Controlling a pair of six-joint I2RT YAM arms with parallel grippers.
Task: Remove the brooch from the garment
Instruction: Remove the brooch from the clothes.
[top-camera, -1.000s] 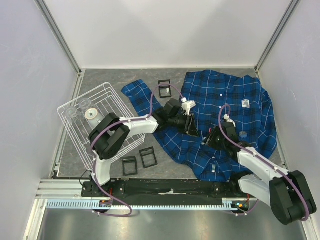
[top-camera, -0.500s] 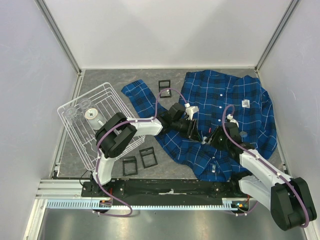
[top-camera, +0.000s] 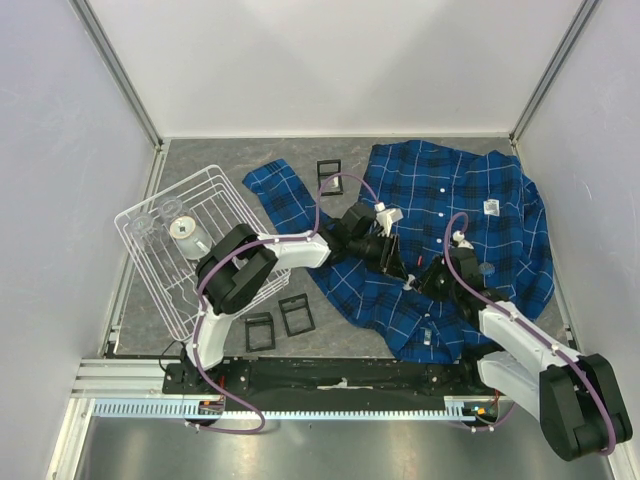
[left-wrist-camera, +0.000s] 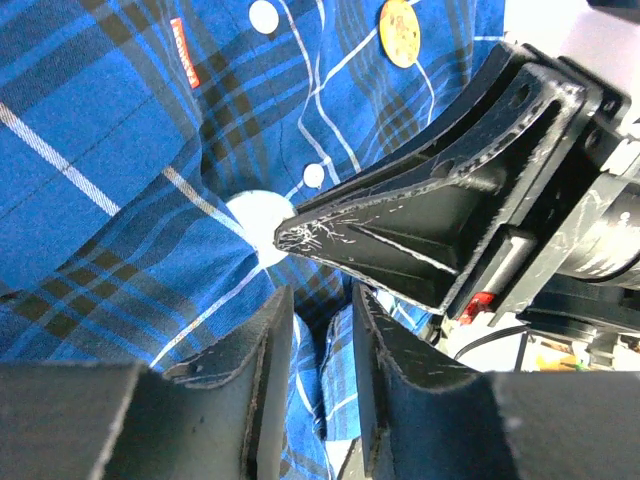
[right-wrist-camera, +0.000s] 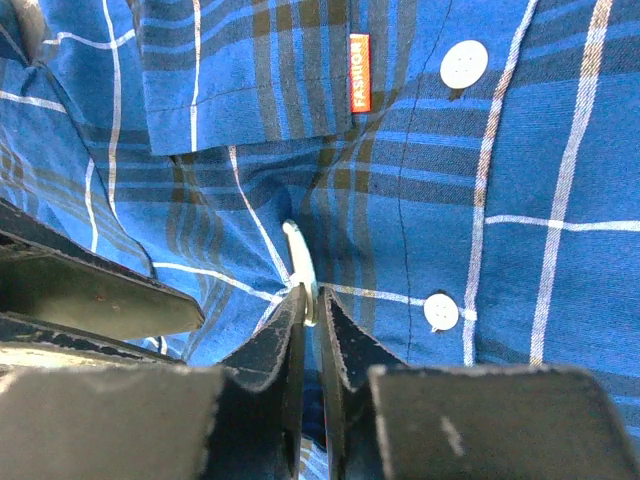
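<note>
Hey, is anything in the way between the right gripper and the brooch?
Nothing visible. The right gripper has its fingertips pinched on the brooch, which stands edge-up from the shirt.

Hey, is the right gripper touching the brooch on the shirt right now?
Touching. The right wrist view shows the right gripper with both fingertips pinched on the pale brooch, which is seen edge-on and stands up from the shirt.

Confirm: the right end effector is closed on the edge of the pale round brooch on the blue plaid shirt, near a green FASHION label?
Not quite: the FASHION label is orange, not green, as the right wrist view shows. Otherwise yes: the right end effector is closed on the edge of the pale round brooch on the blue plaid shirt.
</note>
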